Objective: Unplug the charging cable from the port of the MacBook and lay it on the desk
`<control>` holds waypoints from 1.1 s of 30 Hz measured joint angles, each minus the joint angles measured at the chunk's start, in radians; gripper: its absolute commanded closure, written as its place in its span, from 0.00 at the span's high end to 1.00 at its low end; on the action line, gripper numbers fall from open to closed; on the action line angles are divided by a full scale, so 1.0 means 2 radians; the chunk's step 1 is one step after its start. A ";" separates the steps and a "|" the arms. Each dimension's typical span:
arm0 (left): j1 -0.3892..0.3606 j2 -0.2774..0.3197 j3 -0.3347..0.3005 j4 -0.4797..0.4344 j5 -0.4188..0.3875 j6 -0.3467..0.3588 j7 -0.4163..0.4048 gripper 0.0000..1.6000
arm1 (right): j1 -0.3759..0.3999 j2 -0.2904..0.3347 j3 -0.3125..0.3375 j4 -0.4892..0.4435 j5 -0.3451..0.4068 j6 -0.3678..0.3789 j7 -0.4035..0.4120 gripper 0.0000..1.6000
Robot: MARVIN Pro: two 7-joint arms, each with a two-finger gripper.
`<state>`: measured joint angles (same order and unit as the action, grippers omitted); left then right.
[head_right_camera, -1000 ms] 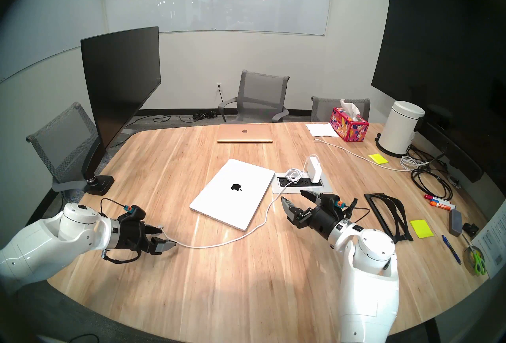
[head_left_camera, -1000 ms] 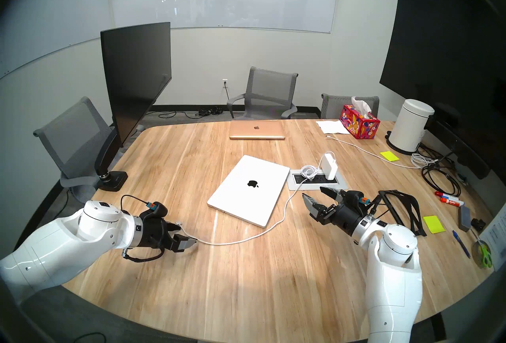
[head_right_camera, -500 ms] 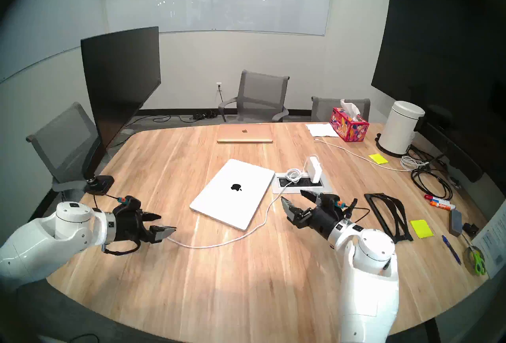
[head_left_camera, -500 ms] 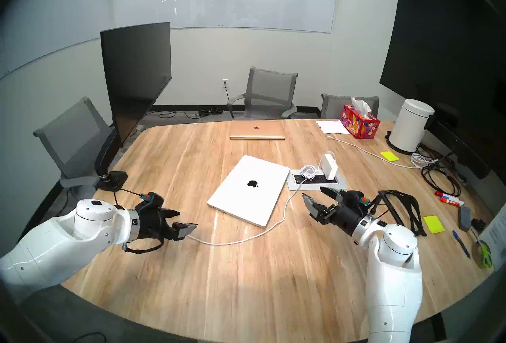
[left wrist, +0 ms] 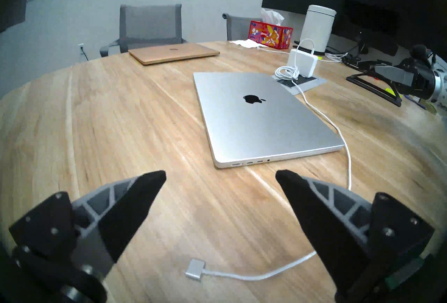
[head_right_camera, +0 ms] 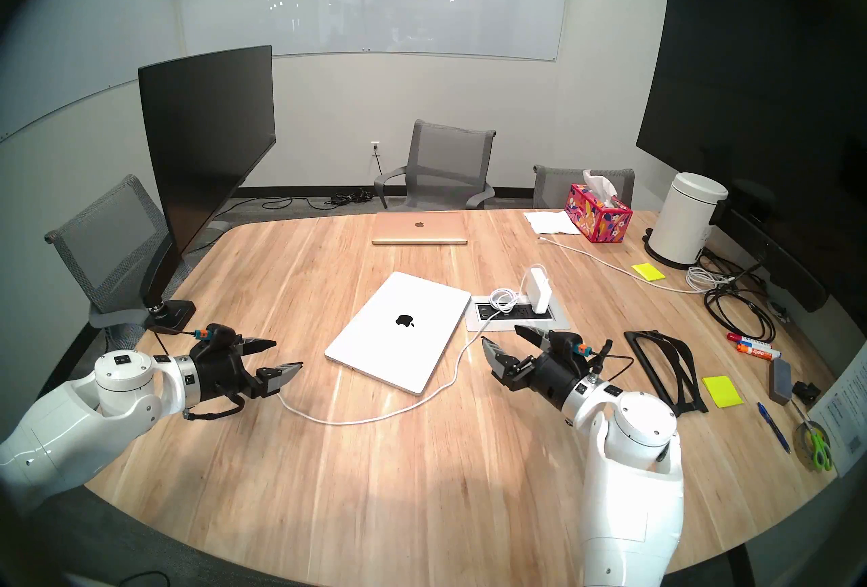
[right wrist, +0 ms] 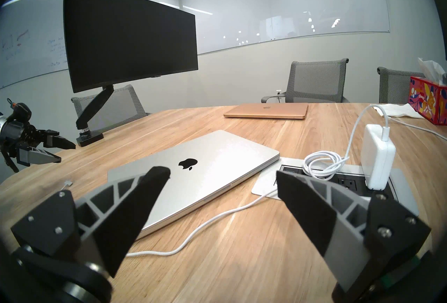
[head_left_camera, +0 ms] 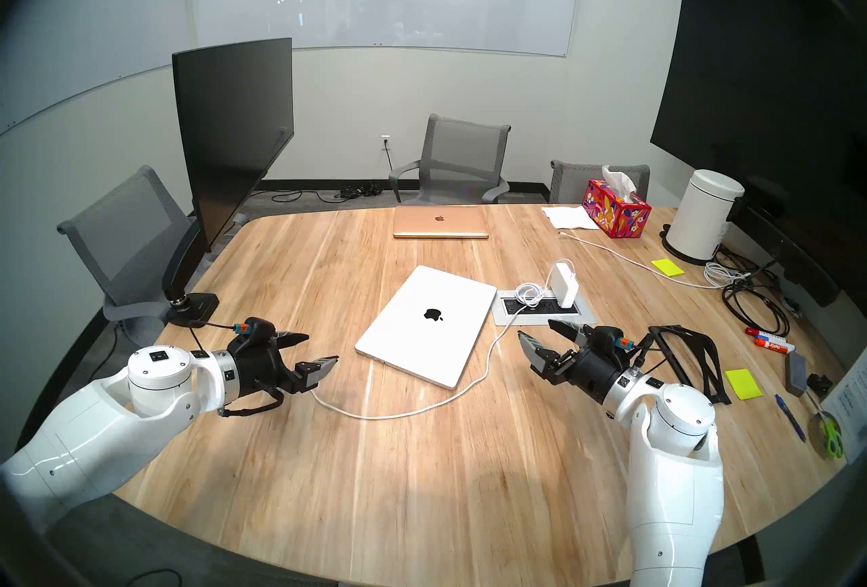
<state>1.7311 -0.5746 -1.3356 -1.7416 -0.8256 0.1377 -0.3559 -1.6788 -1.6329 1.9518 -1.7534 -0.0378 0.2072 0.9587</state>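
The closed silver MacBook point(head_left_camera: 427, 318) with a black apple logo lies mid-desk point(head_left_camera: 422, 478); its side ports point(left wrist: 251, 162) are empty. The white charging cable point(head_left_camera: 422, 409) lies loose on the wood, curving from the power brick point(head_left_camera: 564, 286) past the laptop's near corner. Its flat plug point(left wrist: 195, 268) rests on the desk just below my open, empty left gripper point(head_left_camera: 321, 349), which hovers above it. My right gripper point(head_left_camera: 539, 333) is open and empty, right of the laptop, near the outlet box point(head_left_camera: 544, 314). The cable also shows in the right wrist view point(right wrist: 205, 225).
A rose-gold laptop point(head_left_camera: 440, 221) lies at the far edge. A curved monitor point(head_left_camera: 234, 126) on an arm stands at left. A tissue box point(head_left_camera: 615, 210), white canister point(head_left_camera: 703, 215), another white cord point(head_left_camera: 633, 260), black cable coils point(head_left_camera: 755, 304), a black stand point(head_left_camera: 689, 356), markers and sticky notes crowd the right side.
My left gripper rose away from the desk, moving slightly back. The plug and cable end still lie on the wood. The right arm has not moved.
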 measured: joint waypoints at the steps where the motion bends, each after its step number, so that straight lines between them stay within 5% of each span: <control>1: -0.001 -0.005 0.000 0.005 0.005 -0.008 -0.002 1.00 | 0.000 0.000 0.000 0.000 0.000 0.000 0.000 1.00; 20: -0.010 -0.086 -0.027 0.064 0.056 -0.154 -0.051 1.00 | 0.000 0.000 0.000 0.000 0.000 0.000 0.000 1.00; 33: -0.009 -0.098 -0.035 0.067 0.019 -0.165 -0.076 1.00 | 0.000 0.000 0.000 0.000 0.000 0.000 0.000 1.00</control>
<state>1.7122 -0.7714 -1.4057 -1.6069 -0.7874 -0.1928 -0.5081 -1.6788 -1.6330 1.9518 -1.7533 -0.0379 0.2073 0.9587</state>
